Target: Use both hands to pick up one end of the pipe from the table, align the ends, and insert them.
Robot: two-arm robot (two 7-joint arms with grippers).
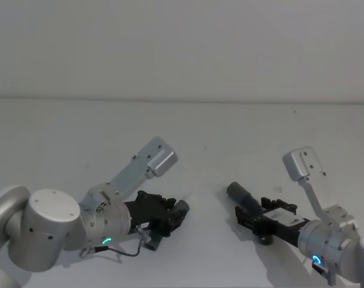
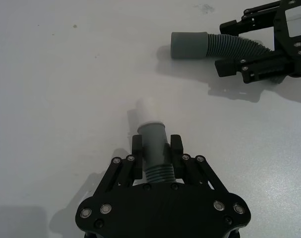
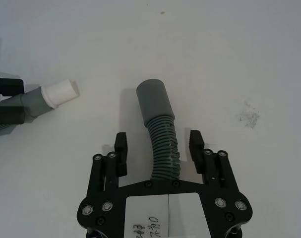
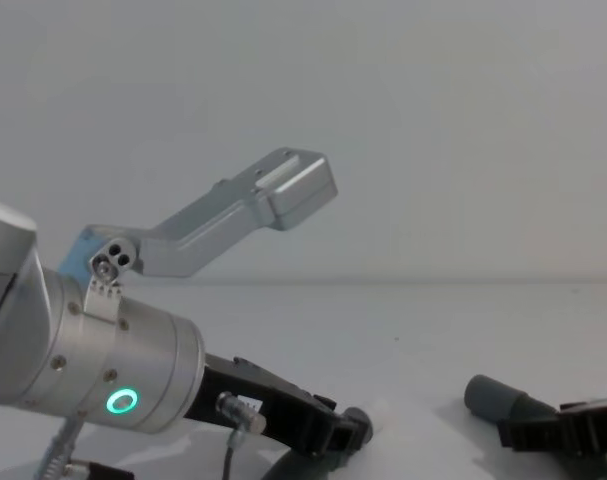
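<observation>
The left end effector [image 2: 156,148] is pressed together on the spigot section [image 2: 154,141] of the pipe. Its jaws pinch the smooth grey part just behind the whitish spigot [image 2: 149,106], which sticks out clear ahead of them. It sits low over the desk [image 1: 187,138] by the near edge, left of the middle. I cannot tell whether that section rests on the surface or hangs just off it.

The right end effector [image 3: 158,144] is spread. Its jaws stand either side of the ribbed hose of the socket section [image 3: 160,130] with a gap on each side, gripping nothing. That section lies on the desk towards the near right corner, its cuff [image 3: 152,96] reaching out ahead of the jaws.

The coming move turns on the two long axes. The spigot lies to the left of the cuff with bare desk between them, and each arm is nearest its own piece. The axes do not line up. They cross at a wide angle, each end aimed more towards the far edge than at its mate. I judge that the right must close first, then both ends must swing inward to face each other.

The right wrist view shows the gaps beside the hose, which the head view hides in a dark mass. The left wrist view shows the pinch behind the spigot. The chest view shows how low both end effectors ride.
</observation>
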